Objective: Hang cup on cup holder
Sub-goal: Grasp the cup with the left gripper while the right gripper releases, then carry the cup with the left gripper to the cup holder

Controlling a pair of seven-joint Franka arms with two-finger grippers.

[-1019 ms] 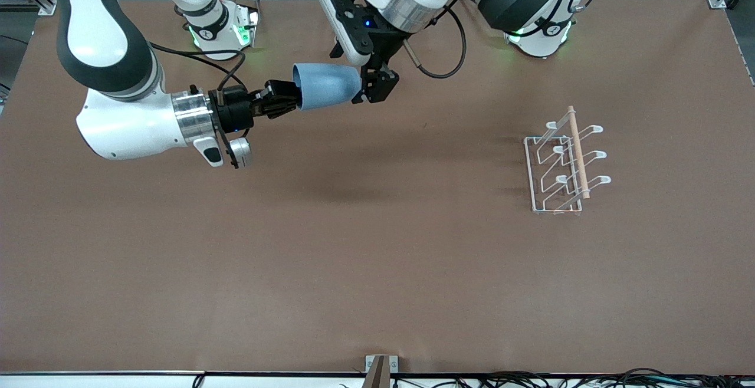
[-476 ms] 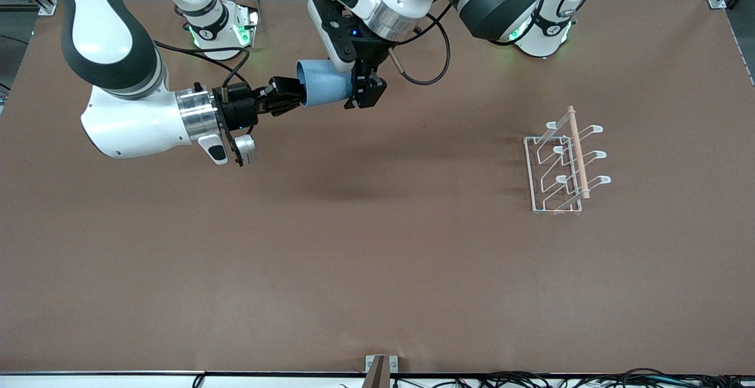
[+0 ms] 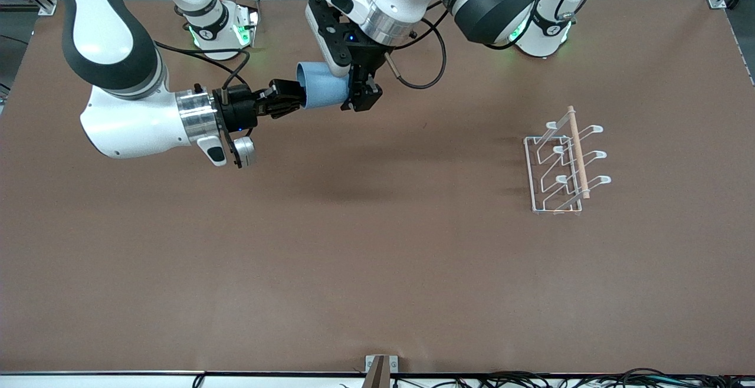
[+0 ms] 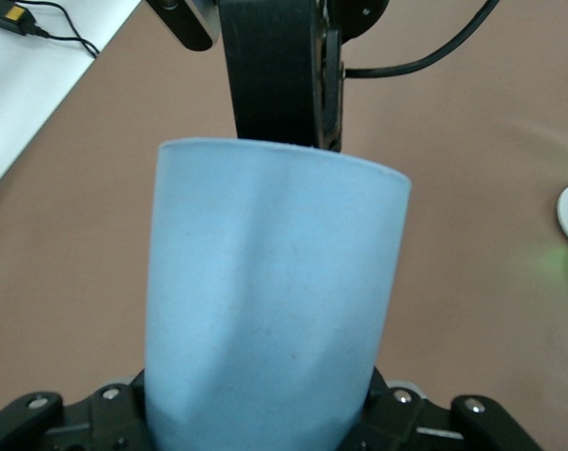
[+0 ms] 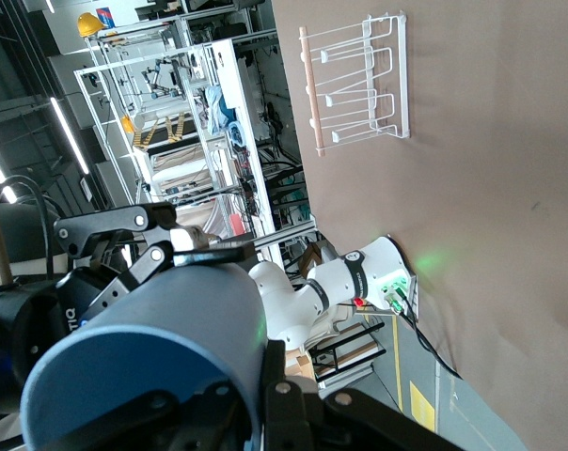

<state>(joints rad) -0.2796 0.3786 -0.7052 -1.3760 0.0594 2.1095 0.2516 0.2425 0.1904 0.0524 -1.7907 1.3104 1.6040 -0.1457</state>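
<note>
The light blue cup [image 3: 323,92] hangs on its side in the air over the part of the table nearest the robots' bases. My right gripper [image 3: 289,100] is shut on its rim, one finger inside and one outside [image 5: 256,404]. My left gripper [image 3: 358,94] comes down from above and is shut on the cup's base end; the cup [image 4: 275,301] fills its wrist view. The white wire cup holder [image 3: 563,164] with its wooden rod stands toward the left arm's end of the table, well apart from both grippers; it also shows in the right wrist view [image 5: 359,80].
The brown table [image 3: 377,270] spreads wide between the cup and the front camera. Both robot bases [image 3: 221,28] stand along the edge farthest from the camera. A small metal bracket [image 3: 381,365] sits at the nearest edge.
My left gripper slid along the cup toward the right arm's end and closed on its base end. The right gripper kept its hold on the rim, and the cup shifted slightly.
</note>
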